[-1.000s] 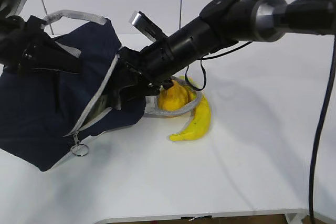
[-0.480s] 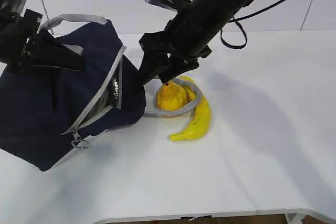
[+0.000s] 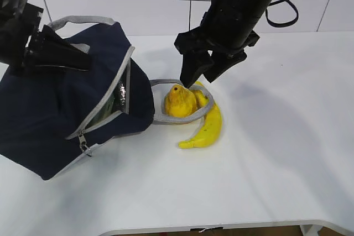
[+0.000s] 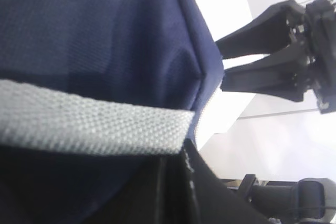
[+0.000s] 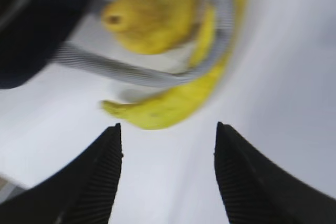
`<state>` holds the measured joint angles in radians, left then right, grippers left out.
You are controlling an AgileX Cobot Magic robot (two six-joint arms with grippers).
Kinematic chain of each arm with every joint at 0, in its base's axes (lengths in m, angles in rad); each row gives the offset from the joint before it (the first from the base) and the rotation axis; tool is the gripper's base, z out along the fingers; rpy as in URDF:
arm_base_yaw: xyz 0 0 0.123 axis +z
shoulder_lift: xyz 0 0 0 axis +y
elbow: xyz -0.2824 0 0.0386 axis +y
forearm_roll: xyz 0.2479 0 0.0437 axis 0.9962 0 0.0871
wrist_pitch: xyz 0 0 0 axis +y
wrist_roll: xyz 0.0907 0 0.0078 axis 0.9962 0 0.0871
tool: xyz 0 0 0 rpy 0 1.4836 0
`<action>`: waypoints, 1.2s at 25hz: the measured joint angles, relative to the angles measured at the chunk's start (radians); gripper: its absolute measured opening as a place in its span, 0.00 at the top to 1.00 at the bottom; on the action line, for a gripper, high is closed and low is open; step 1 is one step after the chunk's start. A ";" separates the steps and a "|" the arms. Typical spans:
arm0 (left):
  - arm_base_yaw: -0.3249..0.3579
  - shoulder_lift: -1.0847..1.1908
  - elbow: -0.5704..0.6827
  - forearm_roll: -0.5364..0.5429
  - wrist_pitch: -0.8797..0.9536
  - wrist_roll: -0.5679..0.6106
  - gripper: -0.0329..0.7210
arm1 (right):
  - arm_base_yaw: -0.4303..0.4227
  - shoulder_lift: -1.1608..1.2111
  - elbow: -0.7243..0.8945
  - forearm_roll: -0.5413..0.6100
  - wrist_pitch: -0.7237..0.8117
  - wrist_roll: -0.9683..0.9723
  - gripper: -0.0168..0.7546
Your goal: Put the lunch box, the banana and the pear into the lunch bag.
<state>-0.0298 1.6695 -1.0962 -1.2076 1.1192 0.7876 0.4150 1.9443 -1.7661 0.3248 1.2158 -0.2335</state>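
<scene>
Lunch bag (image 3: 50, 114): navy fabric, lying on the left part of the white surface (image 3: 265, 175), its zippered mouth gaping toward the middle, silver lining showing inside the opening. Grey zipper with ring pull (image 3: 84, 147) hanging at the lower end of the opening, toward the front edge. One grey webbing handle (image 3: 74, 21) raised at the bag's top; a second grey handle loop (image 3: 166, 119) lies flat on the surface beside the bag's mouth.

Pear (image 3: 178, 101): orange-yellow, squat, dark stem hole facing up; sits inside the flat handle loop, near the middle of the surface, just beside the bag.

Banana (image 3: 206, 128): yellow, curved, speckled; lies against the pear's far-right side, its lower end pointing toward the front edge, partly crossed by the loop.

Lunch box: not made out in any view.

Left claw (image 3: 72, 59): closed, pinching the bag's upper fabric near the raised handle; the wrist view shows navy cloth and grey webbing (image 4: 89, 124) pressed close to the lens.

Right claw (image 3: 202, 73): open, empty, hanging above the pear and banana without touching them; the wrist view shows both black fingers (image 5: 94, 182) spread apart over the fruit.
</scene>
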 joint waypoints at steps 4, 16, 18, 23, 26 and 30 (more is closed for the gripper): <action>0.000 0.000 0.000 -0.028 0.000 0.003 0.97 | 0.000 -0.002 0.000 -0.077 0.011 0.065 0.38; 0.002 0.000 0.000 -0.115 -0.002 0.007 0.97 | -0.001 0.007 0.000 -0.362 0.013 0.256 0.38; 0.002 0.002 0.000 -0.138 -0.006 0.008 0.97 | -0.001 0.021 0.000 -0.366 0.013 0.258 0.38; 0.029 0.002 0.000 -0.152 -0.006 0.016 0.97 | -0.001 0.080 0.000 -0.374 0.013 0.260 0.38; 0.063 0.002 0.000 -0.158 0.003 0.018 0.97 | -0.001 0.107 0.000 -0.374 0.013 0.260 0.38; 0.093 0.002 0.000 -0.161 0.032 0.018 0.97 | -0.001 0.127 0.000 -0.374 0.013 0.265 0.38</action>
<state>0.0633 1.6716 -1.0962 -1.3685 1.1509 0.8060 0.4143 2.0717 -1.7661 -0.0488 1.2292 0.0310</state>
